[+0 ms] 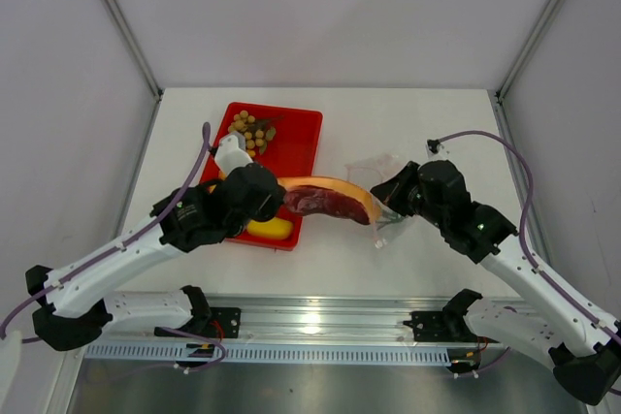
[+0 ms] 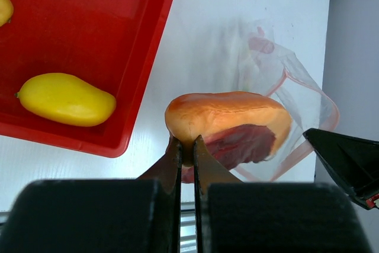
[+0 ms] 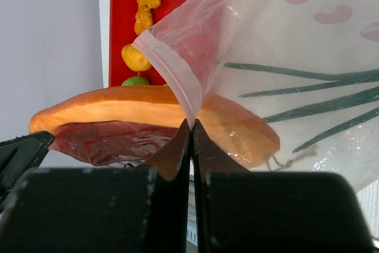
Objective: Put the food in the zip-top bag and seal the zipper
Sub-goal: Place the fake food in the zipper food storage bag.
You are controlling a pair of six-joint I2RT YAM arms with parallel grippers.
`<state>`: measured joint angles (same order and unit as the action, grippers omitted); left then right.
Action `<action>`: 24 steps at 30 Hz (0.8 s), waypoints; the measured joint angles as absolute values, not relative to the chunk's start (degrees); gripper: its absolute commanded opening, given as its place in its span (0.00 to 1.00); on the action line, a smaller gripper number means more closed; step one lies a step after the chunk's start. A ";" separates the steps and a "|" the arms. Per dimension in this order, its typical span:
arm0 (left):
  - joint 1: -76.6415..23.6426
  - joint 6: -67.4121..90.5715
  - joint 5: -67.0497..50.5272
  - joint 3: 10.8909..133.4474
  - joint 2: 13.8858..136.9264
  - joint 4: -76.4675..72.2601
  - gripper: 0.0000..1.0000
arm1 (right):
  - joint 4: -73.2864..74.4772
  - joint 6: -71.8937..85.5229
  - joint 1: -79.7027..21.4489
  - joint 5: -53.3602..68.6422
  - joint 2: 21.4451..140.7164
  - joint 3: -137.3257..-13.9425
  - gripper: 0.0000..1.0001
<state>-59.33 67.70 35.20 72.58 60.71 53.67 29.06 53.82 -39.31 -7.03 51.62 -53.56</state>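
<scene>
My left gripper point(image 2: 186, 146) is shut on the near end of the reddish meat slice point(image 2: 228, 117), which has an orange rind. It holds the slice above the table between tray and bag point(image 1: 325, 199). The slice's far end pokes into the mouth of the clear zip-top bag point(image 2: 284, 81). At that mouth my right gripper point(image 3: 190, 125) is shut on the bag's edge, just by the pale pinkish zipper strip point(image 3: 169, 66). On the bag's film point(image 3: 296, 39) I see thin green printed lines point(image 3: 308, 75). The left gripper point(image 1: 284, 203) and the right gripper point(image 1: 380, 203) face each other.
The red tray point(image 1: 296, 133) lies left of the bag. It holds a yellow mango point(image 2: 65, 99), a beige grape cluster point(image 1: 249, 130), orange bits point(image 3: 145, 7), a yellow-orange fruit point(image 3: 135, 57) and a lime point(image 3: 135, 80). White walls close in the table on three sides.
</scene>
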 measured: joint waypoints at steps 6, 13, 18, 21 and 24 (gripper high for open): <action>-60.03 69.76 37.56 75.18 62.87 55.75 0.01 | 29.19 54.96 -39.31 -7.42 51.16 -52.90 0.00; -64.36 73.97 39.44 80.25 70.41 58.52 0.01 | 28.27 58.78 -39.48 -7.90 51.51 -52.29 0.00; -66.50 76.12 39.51 83.68 76.01 59.96 0.01 | 27.07 62.00 -39.66 -8.58 52.25 -52.29 0.00; -66.81 75.92 39.24 86.50 78.54 60.20 0.01 | 26.48 63.33 -39.66 -8.67 52.29 -52.29 0.00; -66.81 74.98 38.41 88.23 80.25 59.55 0.01 | 25.87 64.07 -39.66 -8.80 52.29 -52.29 0.00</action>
